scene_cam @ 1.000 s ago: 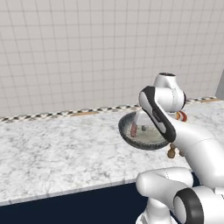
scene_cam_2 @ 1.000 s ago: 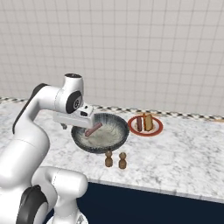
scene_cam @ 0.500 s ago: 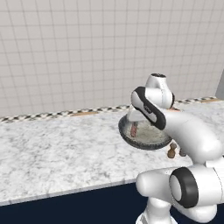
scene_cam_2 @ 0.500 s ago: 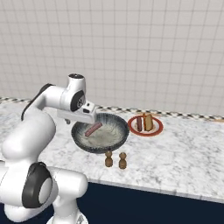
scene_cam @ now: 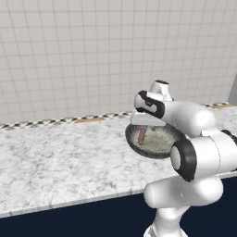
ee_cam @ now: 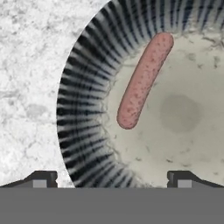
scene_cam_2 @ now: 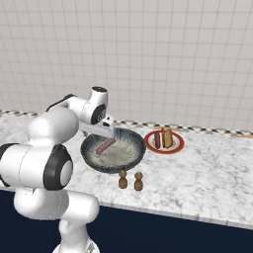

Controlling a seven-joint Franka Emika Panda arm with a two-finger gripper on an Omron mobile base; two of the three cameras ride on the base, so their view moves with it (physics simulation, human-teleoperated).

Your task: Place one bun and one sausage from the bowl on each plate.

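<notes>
Grey-blue ribbed bowl (scene_cam: 152, 139) has been reached by the swinging arm. Beside it, the red-rimmed plate (scene_cam_2: 178, 147) is seen already filled. One reddish sausage (ee_cam: 143, 78) remains beneath the empty, spread pincer (ee_cam: 111, 177).

One sausage (scene_cam_2: 105, 146) lies in the bowl (scene_cam_2: 132, 159), mid-frame; red-rimmed plate (scene_cam_2: 178, 147) right of it holds bun (scene_cam_2: 168, 138) and sausage (two shakers (scene_cam_2: 130, 180) below).

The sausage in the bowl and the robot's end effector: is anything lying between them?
No. In the hand view, only the bowl's bare speckled floor and ribbed wall separate the sausage from the open end effector.
</notes>
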